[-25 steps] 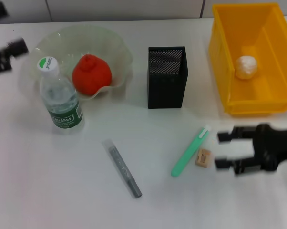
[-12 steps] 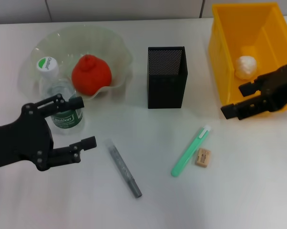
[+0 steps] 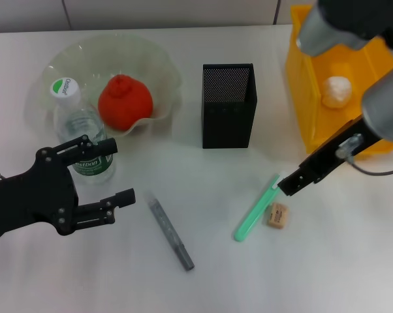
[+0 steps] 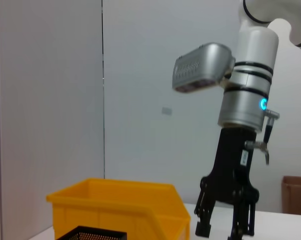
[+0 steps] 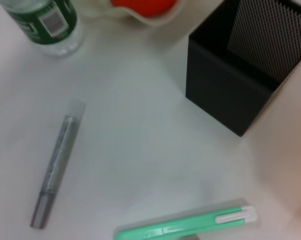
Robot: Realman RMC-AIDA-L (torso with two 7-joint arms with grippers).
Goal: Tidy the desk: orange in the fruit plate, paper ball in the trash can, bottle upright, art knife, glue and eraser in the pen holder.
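A broad bare stretch of table point(image 3: 203, 287) is left along the near edge, broken only by the grey glue stick point(image 3: 171, 235) lying flat at its middle. To the right, the green art knife point(image 3: 260, 208) and the eraser point(image 3: 278, 215) lie just beside each other, and room above them is taken by the right gripper point(image 3: 294, 182), seen open in the left wrist view. The far side is blocked by the upright pen holder point(image 3: 228, 114) and the trash can point(image 3: 343, 85). On the left, the bottle point(image 3: 82, 140) stands against the fruit plate point(image 3: 160, 65), with the open left gripper point(image 3: 115, 173) close beside it.
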